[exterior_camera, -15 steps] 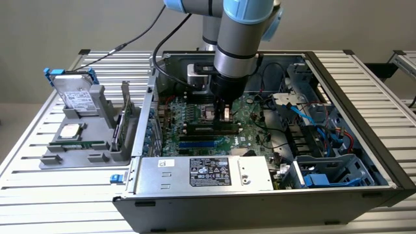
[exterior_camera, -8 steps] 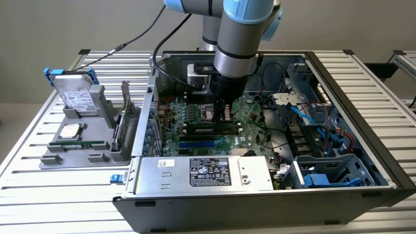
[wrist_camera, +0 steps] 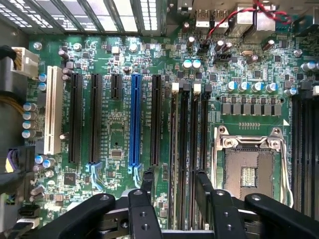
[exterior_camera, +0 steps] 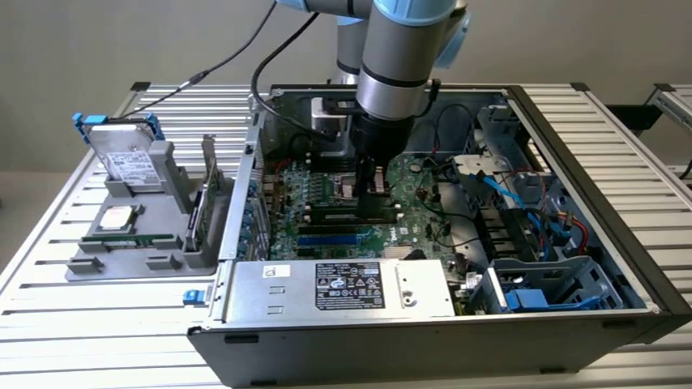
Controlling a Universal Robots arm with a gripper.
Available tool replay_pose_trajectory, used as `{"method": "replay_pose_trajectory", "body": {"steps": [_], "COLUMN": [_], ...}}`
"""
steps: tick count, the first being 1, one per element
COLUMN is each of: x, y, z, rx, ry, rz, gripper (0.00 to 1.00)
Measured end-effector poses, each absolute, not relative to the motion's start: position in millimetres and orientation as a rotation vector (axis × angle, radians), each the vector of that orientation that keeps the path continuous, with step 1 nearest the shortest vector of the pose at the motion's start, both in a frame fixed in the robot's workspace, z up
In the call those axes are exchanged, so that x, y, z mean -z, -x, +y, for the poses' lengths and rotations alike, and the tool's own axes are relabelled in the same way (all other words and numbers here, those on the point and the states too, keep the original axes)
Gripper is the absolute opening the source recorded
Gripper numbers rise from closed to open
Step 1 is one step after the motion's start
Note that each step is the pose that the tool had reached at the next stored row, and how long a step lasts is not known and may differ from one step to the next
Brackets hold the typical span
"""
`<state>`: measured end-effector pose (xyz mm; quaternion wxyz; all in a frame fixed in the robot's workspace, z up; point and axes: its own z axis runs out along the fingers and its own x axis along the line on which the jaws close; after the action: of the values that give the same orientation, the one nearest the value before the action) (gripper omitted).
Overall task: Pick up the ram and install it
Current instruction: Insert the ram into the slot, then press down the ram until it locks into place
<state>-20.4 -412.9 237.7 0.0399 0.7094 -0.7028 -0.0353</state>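
The black two-finger gripper (wrist_camera: 174,180) hangs over the green motherboard (wrist_camera: 114,124); jaws apart. The thin dark-green ram stick (wrist_camera: 173,144) stands edge-on in a white-latched slot (wrist_camera: 174,87) between them.

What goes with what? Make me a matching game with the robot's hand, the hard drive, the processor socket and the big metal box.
Things:
1. hand
2. hard drive
3. processor socket
4. metal box

Matches:
A. wears a black label
B. open, over the black memory slots
C. stands in the grey holder outside the case
D. silver frame on the green board

Pairs: 1-B, 2-C, 3-D, 4-A
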Motion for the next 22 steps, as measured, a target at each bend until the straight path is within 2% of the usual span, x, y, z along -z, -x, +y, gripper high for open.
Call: {"method": "replay_pose_trajectory", "body": {"steps": [6, 8, 9, 12, 13, 22], "x": [-247.4, -247.4, -247.4, -247.5, -247.5, -247.5], "y": [20.4, 20.4, 20.4, 20.5, 20.4, 20.5], "z": [-412.9, -412.9, -412.9, -412.9, -413.0, -412.9], "rx": [0.108, 0.108, 0.108, 0.108, 0.108, 0.108], "ry": [-2.174, -2.174, -2.174, -2.174, -2.174, -2.174], "rz": [-2.154, -2.154, -2.154, -2.154, -2.154, -2.154], "gripper": [0.44, 0.31, 0.31, 0.13, 0.10, 0.10]}}
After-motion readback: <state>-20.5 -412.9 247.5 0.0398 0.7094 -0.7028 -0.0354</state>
